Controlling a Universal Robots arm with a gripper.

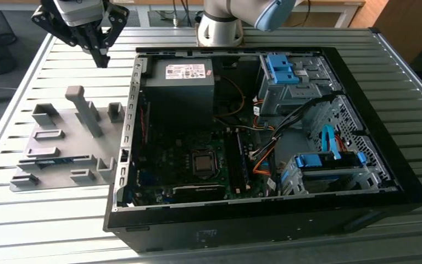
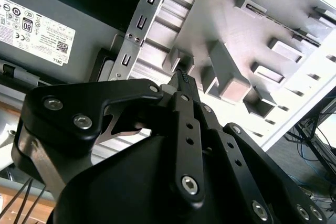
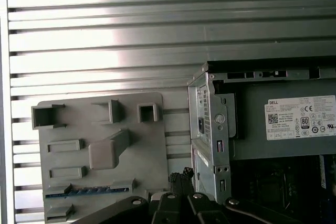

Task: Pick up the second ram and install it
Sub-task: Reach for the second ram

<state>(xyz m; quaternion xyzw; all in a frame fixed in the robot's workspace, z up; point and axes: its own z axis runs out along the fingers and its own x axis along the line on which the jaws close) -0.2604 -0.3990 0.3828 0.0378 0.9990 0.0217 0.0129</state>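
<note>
Exterior view: gripper [image 1: 103,60] clenched, empty, held clear of fixture [image 1: 68,118]; second ram [image 1: 57,160] ungrasped; approach step; opening, alignment judged required.

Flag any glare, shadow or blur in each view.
Exterior view: the computer case interior sits in deep shadow, while the table is unevenly lit, with glare on the left. First wrist view: strong glare whitens the upper table slats; the fixture plate is readable. Second wrist view: the gripper looms dark and close, and the fixture plate's far corner bleaches white.
</note>
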